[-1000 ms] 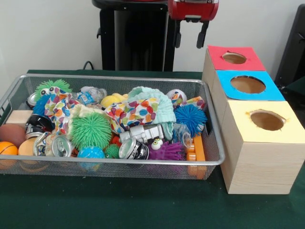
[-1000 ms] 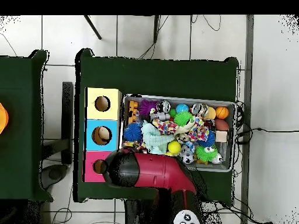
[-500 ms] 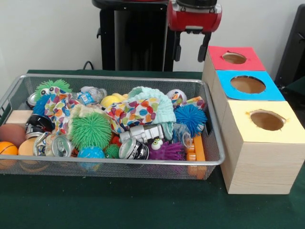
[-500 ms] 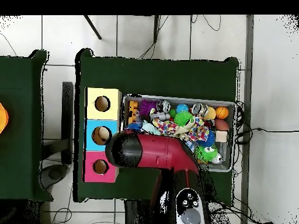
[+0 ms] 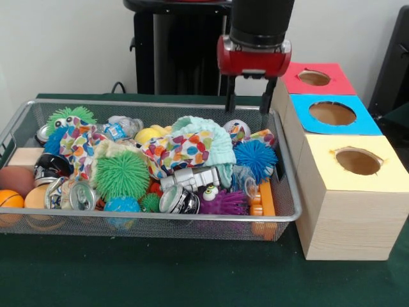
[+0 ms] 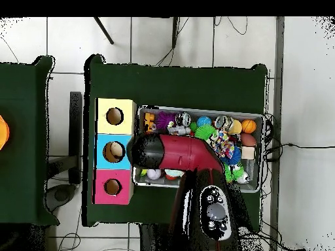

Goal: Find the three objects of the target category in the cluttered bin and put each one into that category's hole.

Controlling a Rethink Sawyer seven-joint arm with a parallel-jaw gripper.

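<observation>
Front view: the green table (image 5: 192, 281) carries a wire bin (image 5: 160, 220) full of mixed toys and, just to its right, a row of three wooden boxes, each with a round hole on top: the yellow box (image 5: 354, 160) nearest the camera, the blue box (image 5: 332, 114) in the middle and the red box (image 5: 315, 78) farthest back. The arm (image 5: 261, 25) comes down over the bin's far right corner, next to the red box, and its gripper (image 5: 248, 105) hangs there with its two black fingers spread apart and nothing between them, their tips just above the heap. Below them lie a mint cloth (image 5: 214, 137), a patterned cloth (image 5: 182, 152) and a blue spiky ball (image 5: 254, 157). Further left sit a green spiky ball (image 5: 121, 174), a yellow ball (image 5: 150, 134) and a brown ball (image 5: 16, 179); along the front are two cans (image 5: 78, 195), a purple spiky toy (image 5: 223, 203) and an orange ball (image 5: 9, 199). Which category is the target cannot be told. From overhead, the arm covers the bin's end beside the blue box (image 6: 115, 151).
</observation>
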